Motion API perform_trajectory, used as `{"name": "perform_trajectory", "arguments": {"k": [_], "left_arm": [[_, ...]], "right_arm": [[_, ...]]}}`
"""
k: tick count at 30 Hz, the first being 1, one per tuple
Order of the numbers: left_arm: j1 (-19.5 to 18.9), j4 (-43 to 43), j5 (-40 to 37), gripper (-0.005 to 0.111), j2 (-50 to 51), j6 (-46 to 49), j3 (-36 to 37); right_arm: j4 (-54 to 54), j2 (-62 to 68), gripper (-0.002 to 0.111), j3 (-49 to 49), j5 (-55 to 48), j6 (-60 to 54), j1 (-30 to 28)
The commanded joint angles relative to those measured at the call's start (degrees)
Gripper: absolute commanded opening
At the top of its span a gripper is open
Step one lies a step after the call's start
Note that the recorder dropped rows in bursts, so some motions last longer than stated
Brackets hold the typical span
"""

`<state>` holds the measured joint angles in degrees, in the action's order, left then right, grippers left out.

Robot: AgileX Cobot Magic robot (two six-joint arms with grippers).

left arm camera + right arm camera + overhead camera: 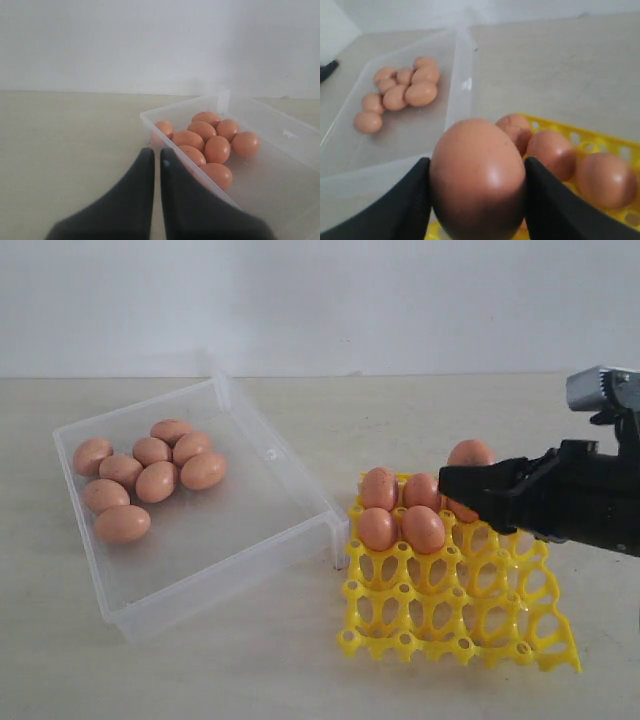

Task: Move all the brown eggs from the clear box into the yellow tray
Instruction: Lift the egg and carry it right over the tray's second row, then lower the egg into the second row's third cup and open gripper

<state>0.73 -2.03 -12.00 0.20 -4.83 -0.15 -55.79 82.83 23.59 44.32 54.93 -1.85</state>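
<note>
Several brown eggs (150,480) lie clustered at the far left of the clear box (290,490); they also show as brown eggs (210,142) in the left wrist view. More eggs (400,510) sit in the back cells of the yellow tray (450,620). My right gripper (476,172) is shut on one brown egg (477,175), held over the tray's back part. In the exterior view the right gripper (452,483) hides most of that egg. My left gripper (156,156) is shut and empty, just outside the box's wall (150,120).
The box and tray stand side by side on a pale tabletop, almost touching at the box's near right corner (335,530). The tray's front rows of cells (430,600) hold nothing. A white wall runs behind the table.
</note>
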Motion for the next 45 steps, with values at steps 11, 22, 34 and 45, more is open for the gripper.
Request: {"name": "perform_trajectory", "arguments": {"k": [11, 22, 34, 45], "left_arm": [[-0.11, -0.07, -0.03, 0.004, -0.2, -0.1, 0.15], [-0.11, -0.07, -0.03, 0.004, -0.2, -0.1, 0.15], [-0.11, -0.07, -0.03, 0.004, -0.2, -0.1, 0.15], [-0.11, -0.07, 0.08, 0.004, -0.2, -0.1, 0.15]], "right_arm": [[-4.23, 13.62, 0.0, 3.37, -0.66, -11.64, -3.85], [-0.1, 13.83, 0.0, 3.37, -5.14, -14.86, -3.85], [-0.1, 13.83, 0.039, 3.37, -4.75, -14.86, -3.23], [0.37, 13.83, 0.039, 3.37, -7.13, -15.21, -0.29]]}}
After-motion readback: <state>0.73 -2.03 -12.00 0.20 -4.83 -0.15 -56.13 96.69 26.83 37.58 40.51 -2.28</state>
